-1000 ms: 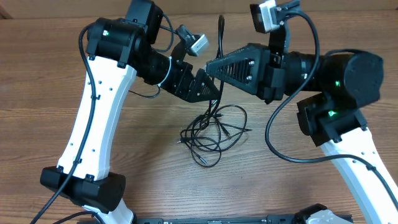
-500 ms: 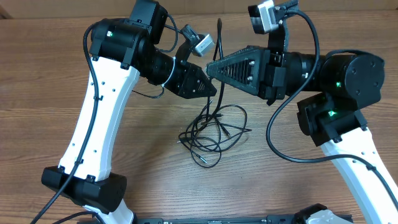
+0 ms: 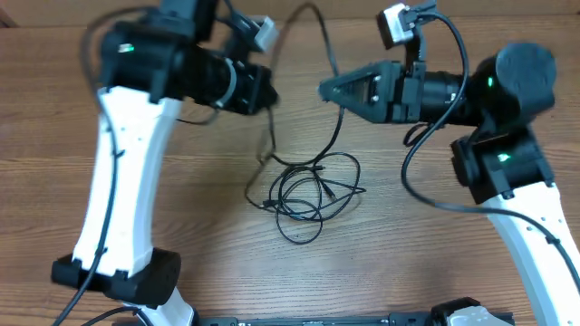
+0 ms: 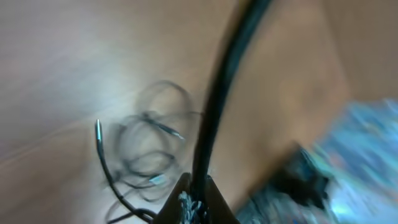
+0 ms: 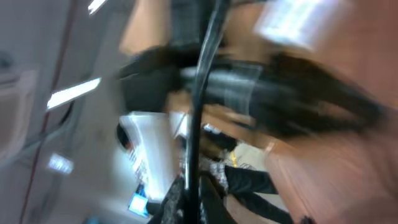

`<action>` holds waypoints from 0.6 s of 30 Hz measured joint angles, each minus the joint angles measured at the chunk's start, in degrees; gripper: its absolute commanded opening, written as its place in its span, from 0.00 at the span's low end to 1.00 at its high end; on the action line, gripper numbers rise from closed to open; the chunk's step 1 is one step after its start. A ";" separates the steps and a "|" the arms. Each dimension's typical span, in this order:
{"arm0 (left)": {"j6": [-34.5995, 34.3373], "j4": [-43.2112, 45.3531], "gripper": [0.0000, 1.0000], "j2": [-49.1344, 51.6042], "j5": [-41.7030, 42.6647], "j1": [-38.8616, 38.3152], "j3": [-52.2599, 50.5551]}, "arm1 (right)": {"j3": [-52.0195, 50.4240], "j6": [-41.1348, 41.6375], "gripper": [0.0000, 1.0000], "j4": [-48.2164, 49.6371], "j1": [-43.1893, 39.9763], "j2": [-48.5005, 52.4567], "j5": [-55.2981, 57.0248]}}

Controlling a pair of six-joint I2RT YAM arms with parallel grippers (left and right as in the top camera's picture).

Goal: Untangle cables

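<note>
The cables [image 3: 313, 188] lie as a loose tangle of thin black loops on the middle of the wooden table. One strand [image 3: 304, 9] arcs high between the two grippers, and further strands drop from each gripper to the tangle. My left gripper [image 3: 269, 95] is above and left of the tangle, and my right gripper [image 3: 324, 90] is above and right of it. In the left wrist view, the left gripper [image 4: 196, 198] is shut on a black cable [image 4: 217, 93], with the blurred tangle [image 4: 149, 152] beyond. The right wrist view, also blurred, shows the right gripper [image 5: 191, 200] shut on a cable [image 5: 202, 93].
The left arm's white link [image 3: 118, 181] stands at the left. The right arm's base [image 3: 398, 318] and its thick looping wire [image 3: 417, 195] are at the right. The table [image 3: 435, 272] extends towards the front, and its far edge runs along the top.
The left gripper has shut on a cable and pulled away to the left. The right gripper has drawn back to the right. The strand between them now arcs wide.
</note>
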 measured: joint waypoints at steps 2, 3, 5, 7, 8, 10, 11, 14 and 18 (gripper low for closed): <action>-2.10 -0.15 0.04 0.00 -4.81 1.01 6.03 | -0.07 -4.00 0.04 -5.97 -2.19 0.04 0.24; -2.95 -0.13 0.04 -0.02 -6.60 1.36 8.52 | -0.07 -5.66 0.04 -7.76 -3.02 0.11 0.28; -3.82 0.00 0.04 -0.15 -9.51 1.55 12.92 | -0.04 -9.81 0.04 -12.59 -4.28 0.15 0.55; -4.63 0.26 0.04 -0.28 -12.48 1.53 16.68 | -0.02 -12.63 0.04 -16.00 -4.61 0.37 1.11; -5.11 0.46 0.04 -0.31 -14.05 1.46 18.78 | 0.00 -14.23 0.04 -18.58 -4.61 0.57 1.81; -6.10 0.92 0.04 -0.31 -16.46 1.42 21.70 | 0.00 -17.38 0.04 -23.82 -4.61 1.25 3.58; -6.49 1.14 0.04 -0.31 -17.75 1.44 23.43 | 0.02 -18.99 0.04 -26.51 -4.61 1.68 4.81; -7.56 1.49 0.04 -0.35 -20.92 1.42 27.89 | 0.02 -23.26 0.04 -34.03 -4.61 2.86 9.35; -10.19 1.73 0.04 -0.70 -25.31 1.42 32.28 | 0.07 -27.89 0.04 -44.89 -4.50 3.43 20.20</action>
